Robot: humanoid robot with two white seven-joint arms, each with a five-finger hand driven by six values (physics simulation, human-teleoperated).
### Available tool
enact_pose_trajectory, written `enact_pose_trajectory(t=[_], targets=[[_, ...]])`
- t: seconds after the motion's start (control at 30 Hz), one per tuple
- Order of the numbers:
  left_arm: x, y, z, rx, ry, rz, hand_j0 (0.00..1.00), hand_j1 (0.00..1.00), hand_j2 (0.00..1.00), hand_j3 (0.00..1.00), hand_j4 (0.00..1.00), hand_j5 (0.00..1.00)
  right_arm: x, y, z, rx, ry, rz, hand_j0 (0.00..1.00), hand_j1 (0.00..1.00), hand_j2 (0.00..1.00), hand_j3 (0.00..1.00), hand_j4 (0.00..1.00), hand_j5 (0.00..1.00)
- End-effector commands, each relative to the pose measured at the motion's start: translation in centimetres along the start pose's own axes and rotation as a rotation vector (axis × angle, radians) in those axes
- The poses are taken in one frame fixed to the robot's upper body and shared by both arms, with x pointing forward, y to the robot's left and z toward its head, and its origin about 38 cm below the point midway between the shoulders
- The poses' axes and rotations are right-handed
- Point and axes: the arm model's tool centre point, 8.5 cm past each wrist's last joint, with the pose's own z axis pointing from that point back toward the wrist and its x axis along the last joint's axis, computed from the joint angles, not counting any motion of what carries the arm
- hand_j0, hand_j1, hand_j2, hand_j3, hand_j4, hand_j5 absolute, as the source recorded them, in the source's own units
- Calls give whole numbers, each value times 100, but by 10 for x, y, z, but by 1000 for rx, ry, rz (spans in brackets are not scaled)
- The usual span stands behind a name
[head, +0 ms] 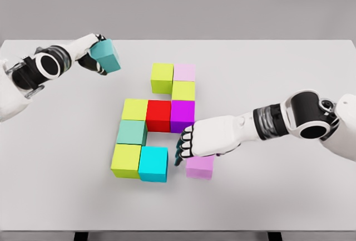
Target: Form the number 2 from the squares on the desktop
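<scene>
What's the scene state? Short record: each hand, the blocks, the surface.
left hand: raised at upper left, shut on teal block
right hand: over pink block, grip unclear
cluster: lime, pale pink, lime, lime, red, purple, mint, lime, cyan
surface: white table

Single head view — looks down from above onto white table (55, 196), near, both arms entering frame

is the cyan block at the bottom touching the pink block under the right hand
Apart. The head view shows a strip of bare table between the cyan block and the pink block.
</scene>
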Motion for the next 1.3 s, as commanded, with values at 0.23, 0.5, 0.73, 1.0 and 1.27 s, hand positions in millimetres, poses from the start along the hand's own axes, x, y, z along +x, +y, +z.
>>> enact_pose_trajectory(t=[0.23, 0.5, 0.73, 1.0, 1.27], targets=[[47, -41, 13, -53, -136, -131, 42, 42, 42, 42, 42, 42, -22, -17, 71, -88, 141, -46, 100, 100, 100, 100, 100, 100], [50, -41, 8, -35, -136, -148, 53, 53, 53, 53, 53, 53, -27, 28, 174, 65, 385, -130, 100, 100, 100, 100, 100, 100], [51, -43, 8, -37, -138, -148, 69, 69, 69, 69, 69, 69, -32, 58, 144, 109, 358, -153, 100, 100, 100, 100, 100, 100], [49, -42, 5, -35, -126, -145, 94, 94, 94, 94, 94, 94, -29, 60, 122, 113, 316, -138, 100, 100, 100, 100, 100, 100], [51, -42, 5, -35, -151, -147, 98, 98, 98, 98, 98, 98, -21, 70, 93, 125, 257, -135, 100, 100, 100, 100, 100, 100]])
